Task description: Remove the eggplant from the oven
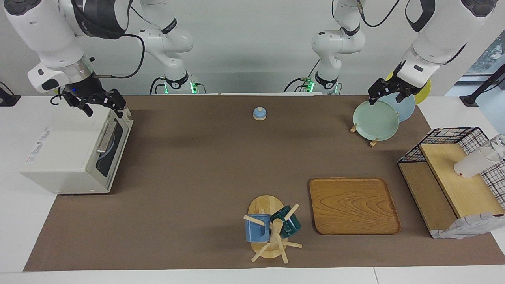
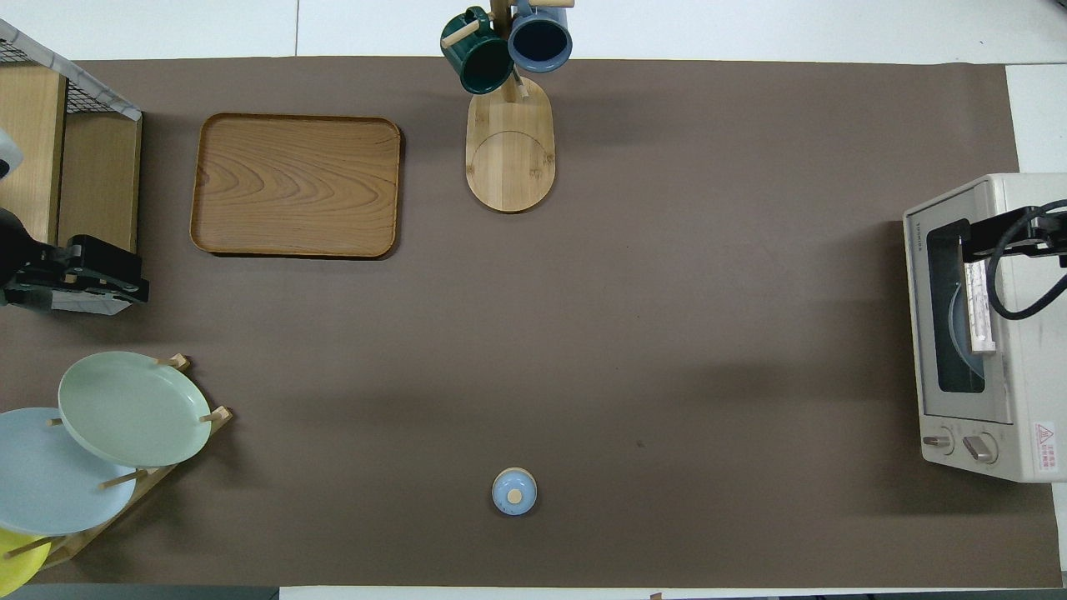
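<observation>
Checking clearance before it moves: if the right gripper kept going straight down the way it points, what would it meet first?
Probably the oven: the open right gripper hangs over its top edge above the shut door, near the handle; exact depth is unclear.

The oven (image 2: 984,329) bears a small brand name along its door frame, too small to read, and a red triangular warning sticker (image 2: 1044,432) beside the knobs.
</observation>
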### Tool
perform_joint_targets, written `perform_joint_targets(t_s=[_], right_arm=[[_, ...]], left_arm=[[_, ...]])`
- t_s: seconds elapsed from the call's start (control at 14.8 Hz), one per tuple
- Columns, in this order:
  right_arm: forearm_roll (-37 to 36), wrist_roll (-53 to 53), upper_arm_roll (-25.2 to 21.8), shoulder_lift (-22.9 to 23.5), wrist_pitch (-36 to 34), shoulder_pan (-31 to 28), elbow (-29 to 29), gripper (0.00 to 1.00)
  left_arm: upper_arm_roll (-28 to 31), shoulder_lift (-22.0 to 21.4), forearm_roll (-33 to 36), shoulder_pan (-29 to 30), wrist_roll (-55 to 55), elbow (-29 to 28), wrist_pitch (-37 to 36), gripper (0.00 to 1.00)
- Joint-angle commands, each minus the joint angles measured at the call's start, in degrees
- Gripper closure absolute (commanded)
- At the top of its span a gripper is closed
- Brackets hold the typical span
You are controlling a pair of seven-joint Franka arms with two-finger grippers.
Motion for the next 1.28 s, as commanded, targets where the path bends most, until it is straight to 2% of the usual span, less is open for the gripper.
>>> perform_joint_targets(t_s=[0.0,0.41,0.47,0.68,0.74,0.81,1.08,1.22], right_arm=[[0.4,0.2,0.7,0.2,0.3,-0.7,0.6,0.00],[0.2,-1.0,0.7,-0.2,0.3,-0.8,-0.5,0.00],[0.3,-4.4,0.7,-0.3,1.3,-1.0,-0.8,0.05],[0.3,-5.5,0.5,-0.8,3.7,-1.4,-3.0,0.73],[0.3,-5.9,0.3,-0.9,4.4,-2.2,-3.8,0.92],[0.3,-6.3,0.3,-1.2,4.7,-2.7,-4.8,1.00],[0.1,-6.0,0.2,-3.0,8.8,-2.6,-10.7,1.00],[-2.7,-5.4,0.2,-3.9,10.1,-2.5,-13.4,1.00]], left_arm=[[0.1,-1.2,-0.4,0.3,-0.3,-1.3,0.3,0.00],[0.1,-1.2,-0.4,0.3,-0.3,-1.3,0.3,0.00],[0.1,-1.2,-0.4,0.3,-0.3,-1.3,0.3,0.00],[0.1,-1.2,-0.4,0.3,-0.3,-1.3,0.3,0.00],[0.1,-1.2,-0.4,0.3,-0.3,-1.3,0.3,0.00],[0.1,-1.2,-0.4,0.3,-0.3,-1.3,0.3,0.00],[0.1,-1.2,-0.4,0.3,-0.3,-1.3,0.3,0.00],[0.1,-1.3,-0.4,0.3,-0.3,-1.3,0.3,0.00]])
